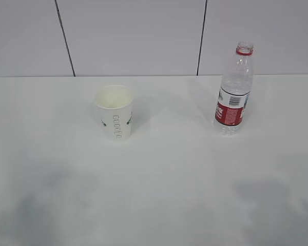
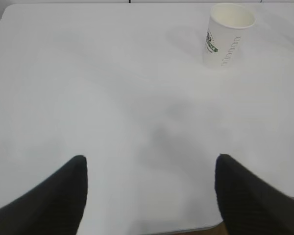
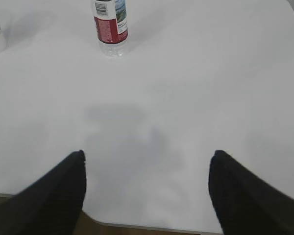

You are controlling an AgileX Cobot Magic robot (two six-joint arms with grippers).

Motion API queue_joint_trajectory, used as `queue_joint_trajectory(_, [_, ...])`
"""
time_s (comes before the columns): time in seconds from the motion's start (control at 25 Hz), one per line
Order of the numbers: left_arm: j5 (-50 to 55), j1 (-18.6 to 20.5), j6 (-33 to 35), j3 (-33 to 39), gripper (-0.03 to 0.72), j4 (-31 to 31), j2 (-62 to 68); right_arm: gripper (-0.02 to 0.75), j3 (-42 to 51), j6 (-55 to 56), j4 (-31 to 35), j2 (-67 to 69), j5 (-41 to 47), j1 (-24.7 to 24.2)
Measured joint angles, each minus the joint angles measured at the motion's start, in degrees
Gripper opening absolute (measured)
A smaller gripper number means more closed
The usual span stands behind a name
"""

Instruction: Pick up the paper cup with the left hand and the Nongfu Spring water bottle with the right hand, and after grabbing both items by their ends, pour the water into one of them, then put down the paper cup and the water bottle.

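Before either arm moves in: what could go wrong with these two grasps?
1. The water bottle stands uncapped, tall and narrow; a nudge from the right gripper could tip it and spill water onto the table.
2. The paper cup looks light and thin-walled; the left gripper might push it aside or crush it.
3. Both grippers are open and well short of their targets, which sit off-centre in the wrist views, so the approaches need realignment.
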Motion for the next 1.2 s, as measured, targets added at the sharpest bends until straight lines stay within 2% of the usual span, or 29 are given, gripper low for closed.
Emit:
queue_joint_trajectory(0.96, [0.0,0.0,0.0,0.0,0.590,-0.1,0.0,0.585,0.0,0.0,0.0,0.0,0.0,0.0])
queue_joint_trajectory(1.2, [0.0,0.0,0.0,0.0,0.554,-0.1,0.0,0.585,0.0,0.0,0.0,0.0,0.0,0.0])
